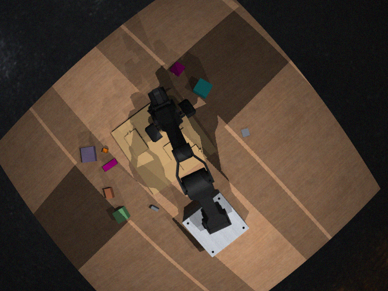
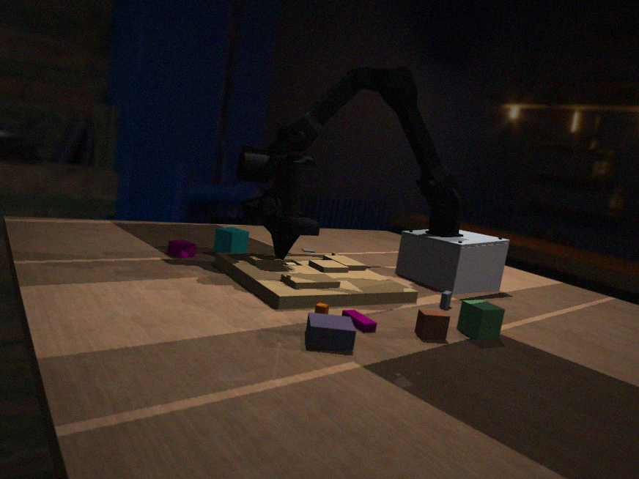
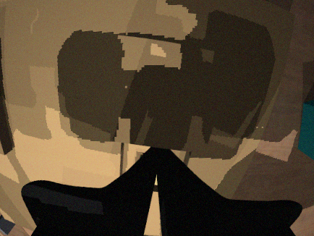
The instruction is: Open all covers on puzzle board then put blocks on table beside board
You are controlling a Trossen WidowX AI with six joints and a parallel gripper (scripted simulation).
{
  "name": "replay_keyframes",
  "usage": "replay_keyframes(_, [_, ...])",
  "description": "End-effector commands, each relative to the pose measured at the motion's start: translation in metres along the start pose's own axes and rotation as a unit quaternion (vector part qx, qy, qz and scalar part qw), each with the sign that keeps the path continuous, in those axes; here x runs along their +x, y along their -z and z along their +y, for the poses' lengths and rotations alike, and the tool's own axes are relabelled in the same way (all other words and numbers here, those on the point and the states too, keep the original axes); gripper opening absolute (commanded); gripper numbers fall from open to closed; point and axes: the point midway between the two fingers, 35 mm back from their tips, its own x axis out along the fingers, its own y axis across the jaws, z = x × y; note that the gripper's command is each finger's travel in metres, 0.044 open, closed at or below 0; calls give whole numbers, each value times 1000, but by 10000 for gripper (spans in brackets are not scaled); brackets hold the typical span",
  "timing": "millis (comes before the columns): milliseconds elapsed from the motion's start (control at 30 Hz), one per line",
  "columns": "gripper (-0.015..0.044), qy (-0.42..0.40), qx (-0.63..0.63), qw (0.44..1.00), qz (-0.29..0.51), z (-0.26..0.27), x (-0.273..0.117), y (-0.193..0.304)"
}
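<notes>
The pale wooden puzzle board (image 1: 119, 135) (image 2: 340, 299) (image 3: 40, 159) lies flat under the arm. A raised rectangular cover (image 1: 136, 142) (image 2: 314, 282) lies near its left side in the top view. Two more raised covers, one (image 2: 328, 266) in front of the other (image 2: 352, 262), show in the exterior view. My gripper (image 2: 281, 257) (image 3: 158, 150) is shut with nothing between the fingertips. It points down at the board's far part, its tips low over or touching the surface; I cannot tell which. Shadow and the arm hide much of the board, and I cannot make out blocks in the wells.
A teal block (image 1: 202, 88) (image 2: 231, 242) and a magenta block (image 1: 177, 68) (image 2: 181, 249) stand beyond the board. Purple (image 1: 88, 154) (image 2: 330, 333), orange (image 1: 104, 150), brown (image 1: 108, 192) and green (image 1: 121, 214) blocks, a magenta bar (image 1: 110, 164) and small grey pieces (image 1: 154, 207) (image 1: 245, 132) lie around it.
</notes>
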Motion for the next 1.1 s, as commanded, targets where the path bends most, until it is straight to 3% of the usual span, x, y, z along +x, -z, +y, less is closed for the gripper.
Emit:
replay_keyframes(0, [0,2,2,1000,-3,0,-1,-6])
replay_keyframes(1067, [0,2,2,1000,-4,1,-23,-22])
